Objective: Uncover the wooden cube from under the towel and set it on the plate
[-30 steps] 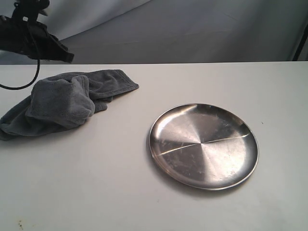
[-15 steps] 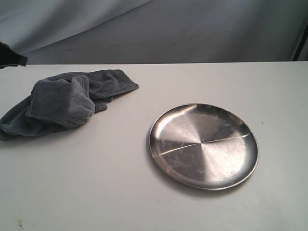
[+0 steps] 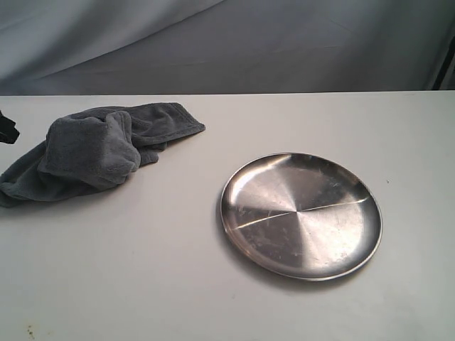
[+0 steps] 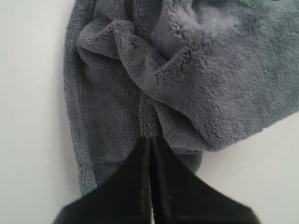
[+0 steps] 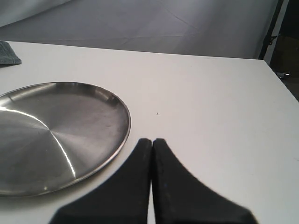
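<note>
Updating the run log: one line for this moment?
dark grey plush towel: bunched, wooden cube unseen; round steel plate: empty; left gripper: shut; right gripper: shut

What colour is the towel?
The towel is plain dark grey; clearest in the left wrist view.

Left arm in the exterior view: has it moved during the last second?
Yes. The left arm withdrew leftward and lower: from above the towel to a sliver at the picture's edge beside it.
</note>
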You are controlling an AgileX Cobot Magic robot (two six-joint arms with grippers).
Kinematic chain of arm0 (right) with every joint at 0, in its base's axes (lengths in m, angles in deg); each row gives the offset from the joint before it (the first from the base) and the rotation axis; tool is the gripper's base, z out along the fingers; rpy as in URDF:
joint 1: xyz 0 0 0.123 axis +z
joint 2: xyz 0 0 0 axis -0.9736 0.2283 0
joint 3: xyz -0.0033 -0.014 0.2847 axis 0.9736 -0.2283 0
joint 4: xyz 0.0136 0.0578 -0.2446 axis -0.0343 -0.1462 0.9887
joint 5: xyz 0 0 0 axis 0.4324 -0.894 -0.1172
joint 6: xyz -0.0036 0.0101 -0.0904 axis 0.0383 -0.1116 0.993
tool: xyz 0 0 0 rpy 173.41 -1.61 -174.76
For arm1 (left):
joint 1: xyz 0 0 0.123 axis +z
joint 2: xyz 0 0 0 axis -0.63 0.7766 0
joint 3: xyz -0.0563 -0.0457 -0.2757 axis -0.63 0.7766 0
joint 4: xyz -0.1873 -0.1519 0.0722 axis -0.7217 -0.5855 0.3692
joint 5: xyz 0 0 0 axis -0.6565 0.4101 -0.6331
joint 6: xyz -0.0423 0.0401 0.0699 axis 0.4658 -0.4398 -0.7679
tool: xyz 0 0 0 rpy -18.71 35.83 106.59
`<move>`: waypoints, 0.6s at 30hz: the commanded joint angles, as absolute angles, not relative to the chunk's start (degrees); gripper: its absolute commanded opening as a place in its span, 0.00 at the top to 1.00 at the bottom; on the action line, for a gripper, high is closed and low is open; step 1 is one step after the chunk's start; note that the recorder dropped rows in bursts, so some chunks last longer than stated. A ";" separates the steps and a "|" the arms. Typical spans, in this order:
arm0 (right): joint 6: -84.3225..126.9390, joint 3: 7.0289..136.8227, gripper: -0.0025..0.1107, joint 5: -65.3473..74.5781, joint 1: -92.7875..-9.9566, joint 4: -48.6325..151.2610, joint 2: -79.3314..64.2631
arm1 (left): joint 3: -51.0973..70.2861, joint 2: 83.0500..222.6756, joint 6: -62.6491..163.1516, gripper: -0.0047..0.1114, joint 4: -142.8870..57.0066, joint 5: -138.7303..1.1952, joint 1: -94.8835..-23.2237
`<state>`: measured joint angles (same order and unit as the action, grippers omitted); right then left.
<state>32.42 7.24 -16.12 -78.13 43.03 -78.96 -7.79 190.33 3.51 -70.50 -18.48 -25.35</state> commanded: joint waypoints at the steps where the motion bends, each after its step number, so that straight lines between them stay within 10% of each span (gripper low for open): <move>1: 32.44 7.03 0.98 -15.54 -77.92 43.17 -79.33 | -7.92 189.79 3.09 0.95 -70.36 -15.78 -25.29; 11: 32.44 7.03 0.98 -15.54 -77.92 43.17 -79.33 | -1.54 189.79 -2.21 0.81 -71.69 -18.68 -25.29; 18: 32.44 7.03 0.98 -15.54 -77.92 43.17 -79.33 | 2.02 189.79 -5.99 0.25 -74.76 -21.94 -25.29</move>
